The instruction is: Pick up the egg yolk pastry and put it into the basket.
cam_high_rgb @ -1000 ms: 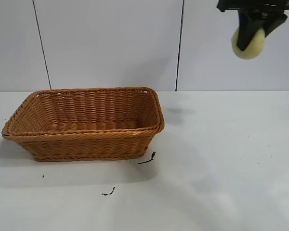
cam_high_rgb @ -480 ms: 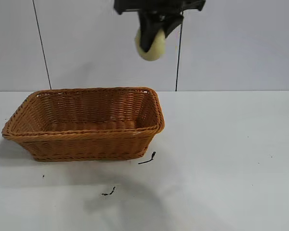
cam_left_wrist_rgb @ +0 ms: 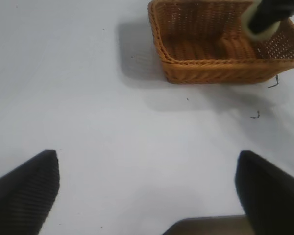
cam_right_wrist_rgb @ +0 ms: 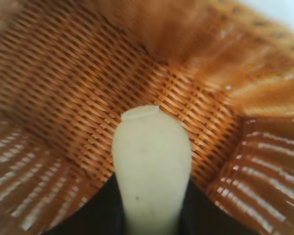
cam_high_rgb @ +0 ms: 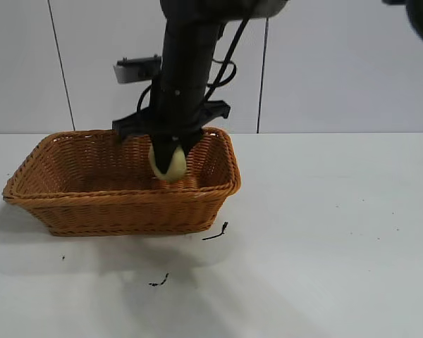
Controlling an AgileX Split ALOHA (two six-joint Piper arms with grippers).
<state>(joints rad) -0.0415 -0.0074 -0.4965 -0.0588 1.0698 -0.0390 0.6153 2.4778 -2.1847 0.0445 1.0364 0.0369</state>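
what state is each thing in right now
small pale yellow egg yolk pastry: between the right hand's fingers, inside the basket's walls, above its floor
orange-brown woven wicker basket: upright on the table, nothing lying on its floor
right hand: lowered into the basket
left hand: open, over bare table

Black arm (cam_high_rgb: 185, 70), looping black cables (cam_high_rgb: 225, 67)

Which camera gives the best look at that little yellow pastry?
The right wrist view: the egg yolk pastry fills the middle of the frame, over the basket weave. The exterior view shows it smaller, partly hidden by the right tool, inside the basket. The left wrist view shows only a distant sliver.
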